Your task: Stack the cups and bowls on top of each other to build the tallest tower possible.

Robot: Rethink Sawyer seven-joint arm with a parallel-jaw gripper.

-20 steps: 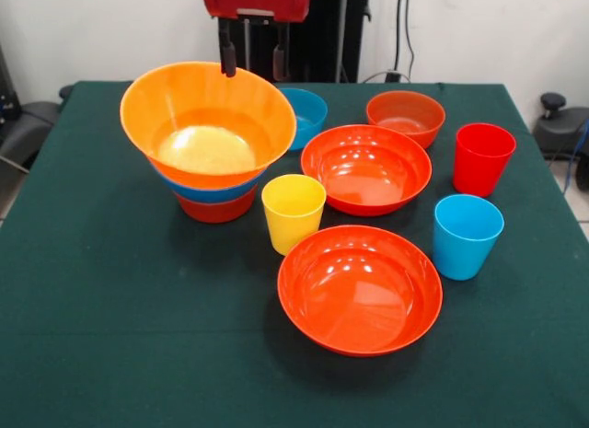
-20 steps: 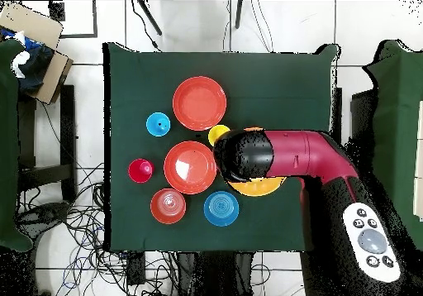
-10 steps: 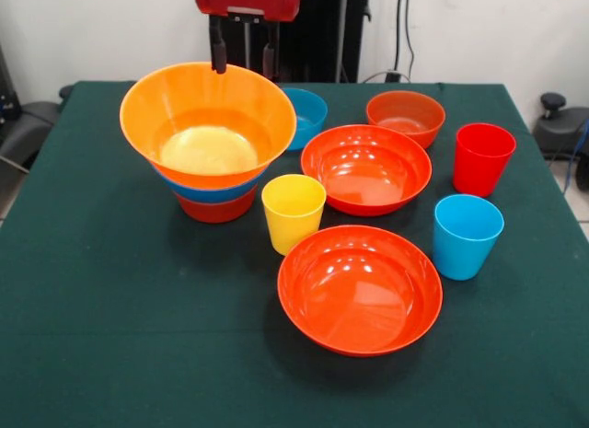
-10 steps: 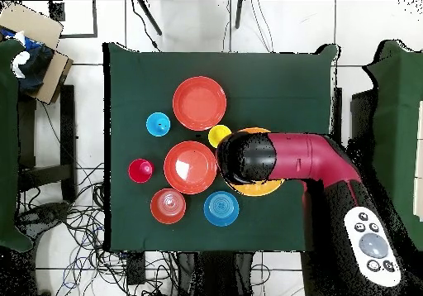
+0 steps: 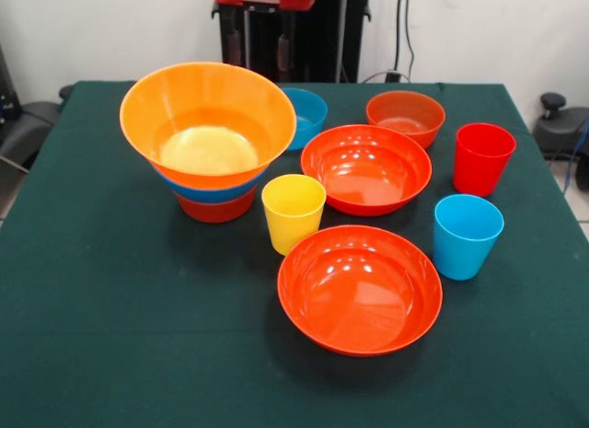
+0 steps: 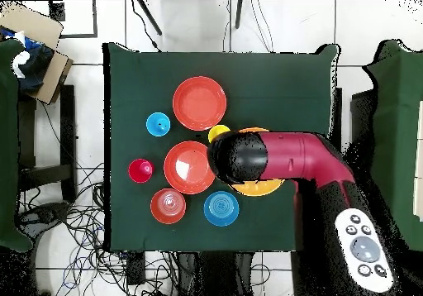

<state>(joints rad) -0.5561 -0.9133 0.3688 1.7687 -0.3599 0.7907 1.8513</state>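
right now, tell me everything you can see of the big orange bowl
The big orange bowl is glossy plastic, wide-rimmed and steeply flared, its inside bottom shining pale yellow. It sits upright and empty at the top of a nested pile, resting in a blue bowl that sits in a red-orange bowl, on the green table. In the overhead view the arm covers most of it. The tool hangs above its far rim, apart from it.

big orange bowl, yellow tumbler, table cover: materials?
Big orange bowl: looks like glossy moulded plastic; the thin wall lets light through and its floor shines pale. Yellow tumbler: likely plastic too, smooth with a duller sheen. Dark green table cover: apparently matte cloth, maybe felt; no reflections, soft edges.
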